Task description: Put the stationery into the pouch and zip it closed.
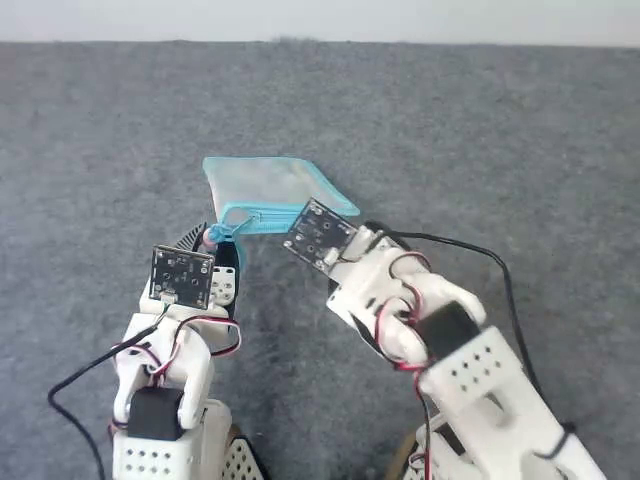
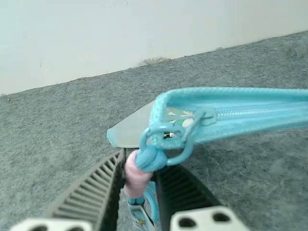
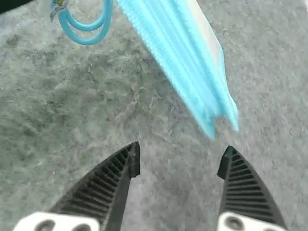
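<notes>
Loads of open table (image 1: 520, 130) on both sides and beyond; only the pouch (image 1: 265, 185) sits in the way, dead centre.

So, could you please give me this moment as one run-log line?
left pincer: shut on zip pull | right pincer: open, near pouch end | zip: looks closed

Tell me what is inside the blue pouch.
Its zipper looks nearly shut, so the inside of the pouch is hidden. Beside the slider a small gap seems to show something patterned; what it is cannot be told.
</notes>
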`<state>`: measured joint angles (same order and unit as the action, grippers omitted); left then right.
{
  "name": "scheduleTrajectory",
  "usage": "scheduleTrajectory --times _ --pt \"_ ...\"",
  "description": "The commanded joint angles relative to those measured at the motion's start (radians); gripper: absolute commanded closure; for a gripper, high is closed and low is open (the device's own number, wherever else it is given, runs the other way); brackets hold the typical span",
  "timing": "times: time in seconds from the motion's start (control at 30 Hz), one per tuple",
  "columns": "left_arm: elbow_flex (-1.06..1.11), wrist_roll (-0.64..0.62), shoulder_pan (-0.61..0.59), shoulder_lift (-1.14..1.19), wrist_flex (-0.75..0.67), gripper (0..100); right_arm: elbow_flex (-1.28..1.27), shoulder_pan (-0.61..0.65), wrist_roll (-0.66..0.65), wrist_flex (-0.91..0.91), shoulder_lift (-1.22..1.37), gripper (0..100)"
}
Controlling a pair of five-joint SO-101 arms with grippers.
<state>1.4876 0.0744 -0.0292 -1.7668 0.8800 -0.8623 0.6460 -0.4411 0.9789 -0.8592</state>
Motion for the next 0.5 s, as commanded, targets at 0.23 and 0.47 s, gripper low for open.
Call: scheduleTrajectory --times 0.23,0.47 --pt "-0.015 -0.015 0.008 -0.011 -0.029 99 0.011 0.013 -0.020 -0.329 0.156 73.9" --pt "-0.015 -0.015 0.008 -0.011 -0.029 99 0.011 0.013 -0.020 -0.421 0.234 74.0"
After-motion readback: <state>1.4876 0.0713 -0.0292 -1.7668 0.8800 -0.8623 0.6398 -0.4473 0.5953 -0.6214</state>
